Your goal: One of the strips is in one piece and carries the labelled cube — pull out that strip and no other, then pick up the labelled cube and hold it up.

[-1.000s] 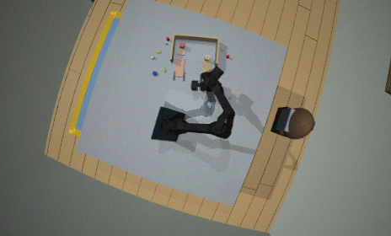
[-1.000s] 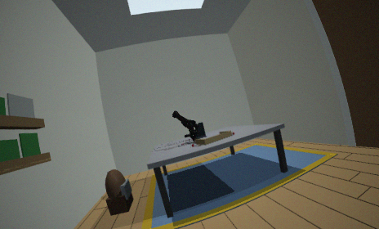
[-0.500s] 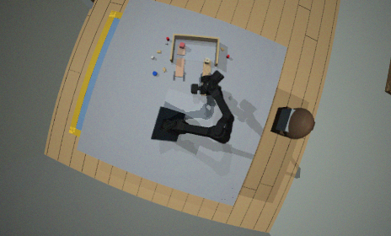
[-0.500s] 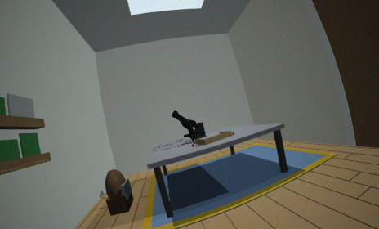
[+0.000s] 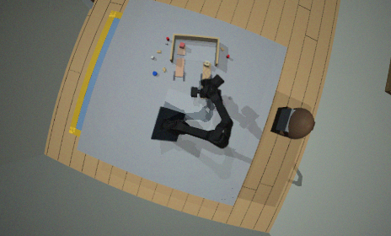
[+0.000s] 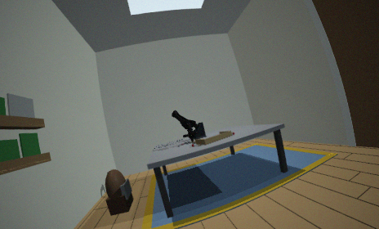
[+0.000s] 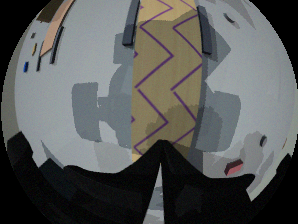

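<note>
A tan strip with purple zigzag lines runs between two dark rails. A small pale cube with a dark mark stands at its far part; its label is too small to read. A salmon strip lies to the left, with a gap between it and a separate far piece bearing a red cube. My gripper is shut and empty, over the near part of the tan strip in the wrist view. Whether the tips touch the strip cannot be told; they are hidden in the top view.
A low tan wall stands around the far ends of the strips on three sides. A blue ball and several small bits lie left of it. A red ball lies to its right. A pink block lies right of the tan strip.
</note>
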Action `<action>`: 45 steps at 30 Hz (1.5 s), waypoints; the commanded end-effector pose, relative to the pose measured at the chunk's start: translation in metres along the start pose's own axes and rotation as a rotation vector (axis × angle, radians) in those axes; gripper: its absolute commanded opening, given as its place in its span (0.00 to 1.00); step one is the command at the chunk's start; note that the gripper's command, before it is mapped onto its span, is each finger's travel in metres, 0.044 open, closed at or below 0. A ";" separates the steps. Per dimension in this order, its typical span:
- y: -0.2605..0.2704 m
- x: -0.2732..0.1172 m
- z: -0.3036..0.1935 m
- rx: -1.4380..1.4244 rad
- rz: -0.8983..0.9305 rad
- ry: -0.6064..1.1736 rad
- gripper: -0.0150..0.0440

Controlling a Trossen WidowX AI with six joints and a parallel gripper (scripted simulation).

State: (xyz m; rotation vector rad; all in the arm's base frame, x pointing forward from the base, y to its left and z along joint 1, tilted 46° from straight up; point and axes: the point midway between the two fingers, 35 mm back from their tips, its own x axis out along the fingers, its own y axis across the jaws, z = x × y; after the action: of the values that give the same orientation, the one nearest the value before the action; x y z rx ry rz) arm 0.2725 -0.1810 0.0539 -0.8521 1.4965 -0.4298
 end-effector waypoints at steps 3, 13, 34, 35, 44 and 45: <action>0.003 0.005 -0.017 -0.006 0.011 0.024 0.25; 0.003 0.005 -0.032 -0.006 0.011 0.025 0.25; 0.004 0.004 -0.058 -0.007 0.011 0.026 0.25; 0.004 0.004 -0.058 -0.007 0.011 0.026 0.25; 0.004 0.004 -0.058 -0.007 0.011 0.026 0.25; 0.004 0.004 -0.058 -0.007 0.011 0.026 0.25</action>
State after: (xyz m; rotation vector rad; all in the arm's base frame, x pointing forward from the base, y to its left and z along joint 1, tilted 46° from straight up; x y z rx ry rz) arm 0.2240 -0.1920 0.0609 -0.8545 1.4952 -0.4305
